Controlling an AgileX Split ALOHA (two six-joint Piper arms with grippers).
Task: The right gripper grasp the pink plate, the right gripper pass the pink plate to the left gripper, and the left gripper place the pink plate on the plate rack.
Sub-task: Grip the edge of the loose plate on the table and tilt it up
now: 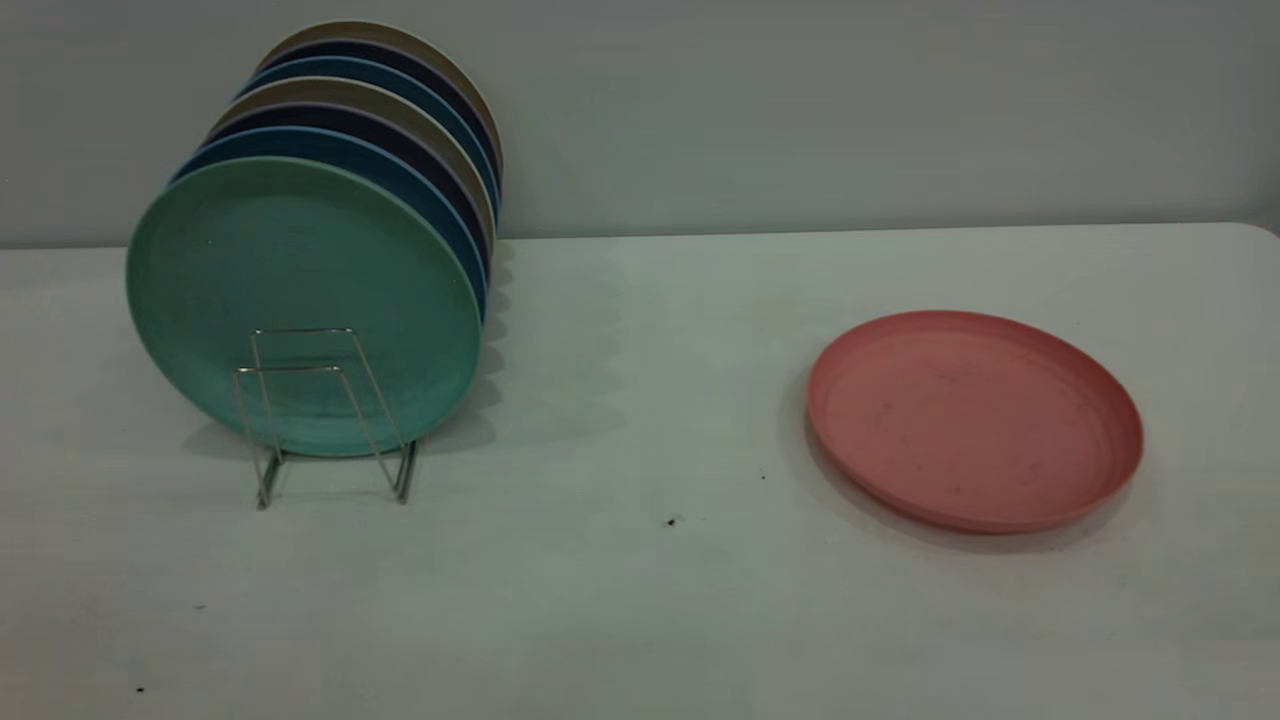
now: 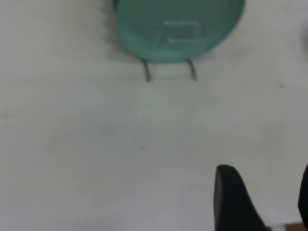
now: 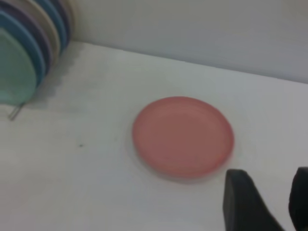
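Observation:
The pink plate point(image 1: 975, 420) lies flat on the white table at the right; it also shows in the right wrist view point(image 3: 183, 137). The plate rack point(image 1: 325, 420) stands at the left, with two bare wire loops in front of the plates it holds; its legs show in the left wrist view point(image 2: 169, 72). Neither gripper shows in the exterior view. My right gripper point(image 3: 269, 195) is open and empty, above the table short of the pink plate. My left gripper point(image 2: 264, 192) is open and empty, above the table some way in front of the rack.
A mint-green plate point(image 1: 300, 290) stands at the front of the rack, with several blue, dark and beige plates point(image 1: 400, 130) behind it. A grey wall runs along the table's far edge. Small dark specks point(image 1: 671, 521) lie on the table point(image 1: 640, 600).

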